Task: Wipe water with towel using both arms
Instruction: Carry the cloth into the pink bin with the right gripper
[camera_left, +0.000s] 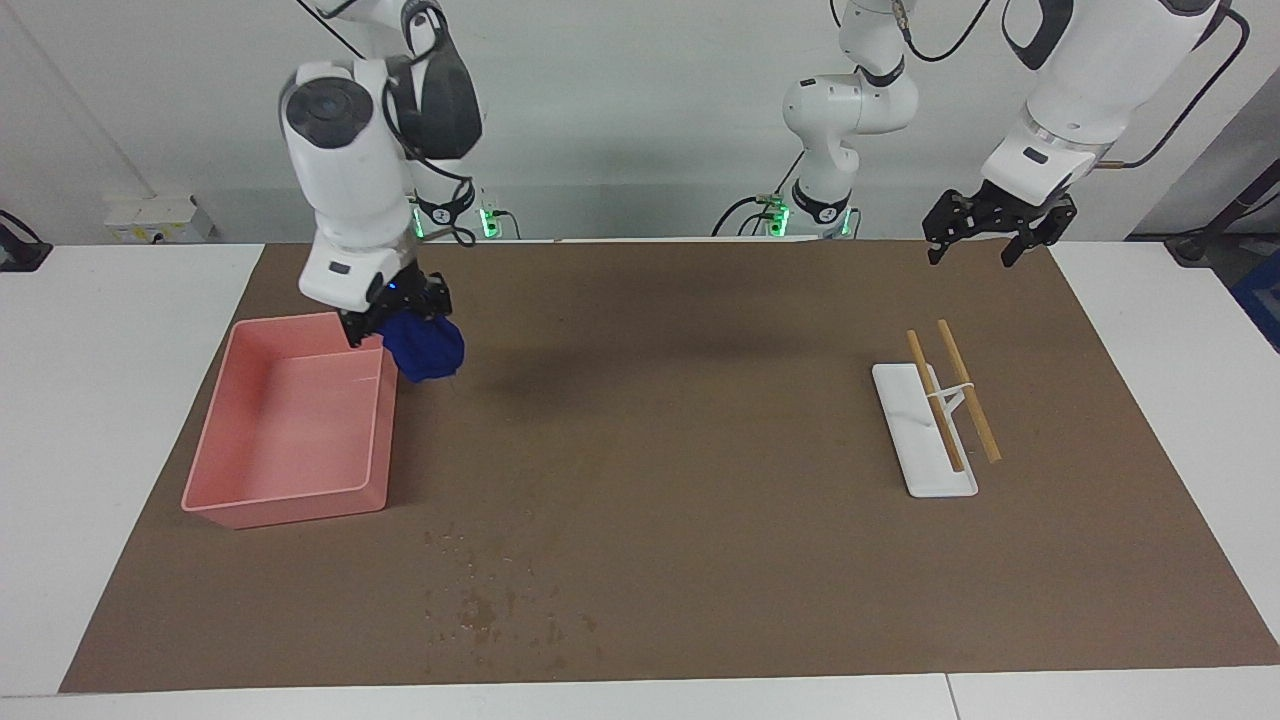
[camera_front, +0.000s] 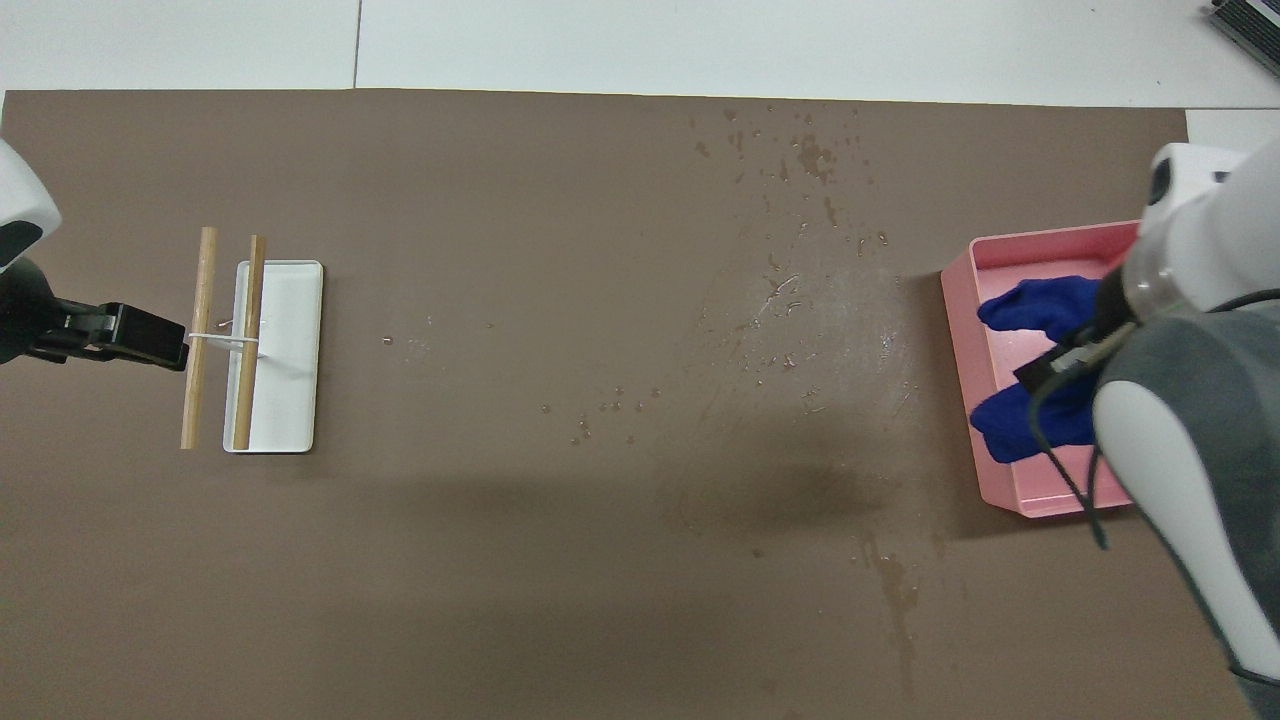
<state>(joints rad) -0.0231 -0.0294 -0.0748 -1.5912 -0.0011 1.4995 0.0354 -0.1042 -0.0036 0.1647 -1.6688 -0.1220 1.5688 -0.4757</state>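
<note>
A pink rectangular bin (camera_left: 300, 490) sits on the brown mat (camera_left: 700, 480) toward the right arm's end. Toward the left arm's end, a white tray (camera_left: 915, 455) carries two wooden sticks (camera_left: 968, 405) joined by a white bracket. Water droplets (camera_left: 480, 605) speckle the mat.
</note>
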